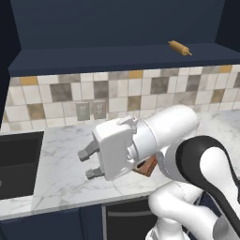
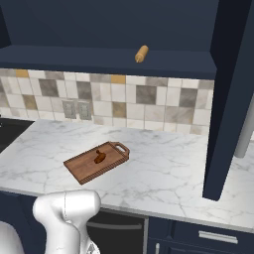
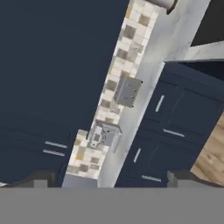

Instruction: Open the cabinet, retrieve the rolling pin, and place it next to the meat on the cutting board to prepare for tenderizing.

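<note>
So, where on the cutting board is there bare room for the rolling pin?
On the cutting board, the half toward the counter's front edge is bare. The meat sits mid-board, crowding the handle end. The rolling pin lies in the open cabinet.

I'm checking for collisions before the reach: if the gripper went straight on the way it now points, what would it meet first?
The open gripper points sideways along the marble counter, away from the rolling pin. Nothing stands close ahead; probably the tiled backsplash comes first, though depth is unclear.
</note>
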